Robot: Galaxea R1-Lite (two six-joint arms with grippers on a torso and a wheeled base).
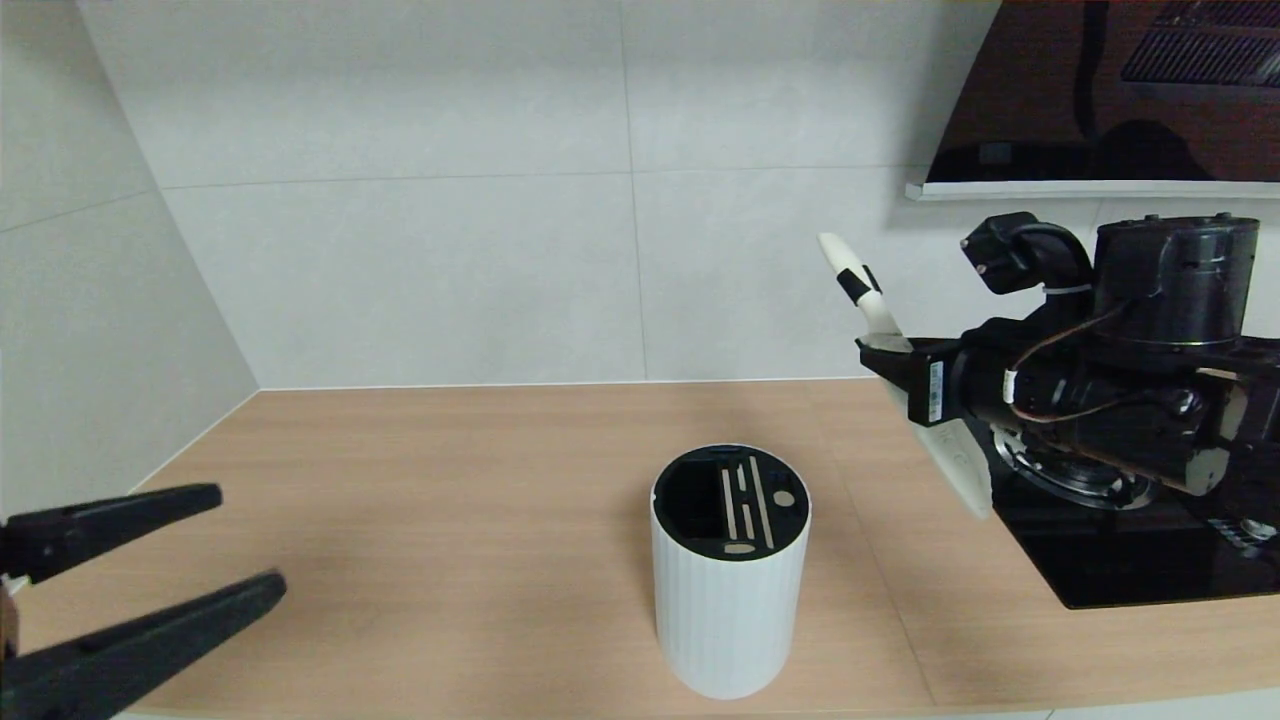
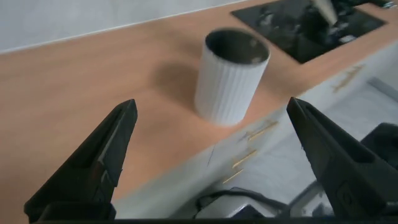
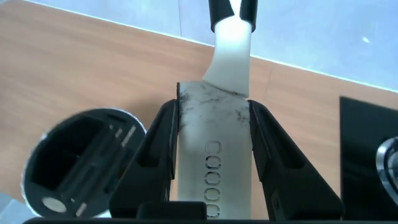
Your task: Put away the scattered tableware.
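One white knife with a black-banded handle (image 1: 958,465), clamped aslant in the right gripper (image 1: 893,362), hangs up and right of the white ribbed slotted holder (image 1: 730,590); the left gripper (image 1: 245,540) gapes empty, farther away.

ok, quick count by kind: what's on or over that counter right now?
white ribbed holder: 1
white utensil, held in the right gripper jaws: 1
black cooktop: 1
Total: 3
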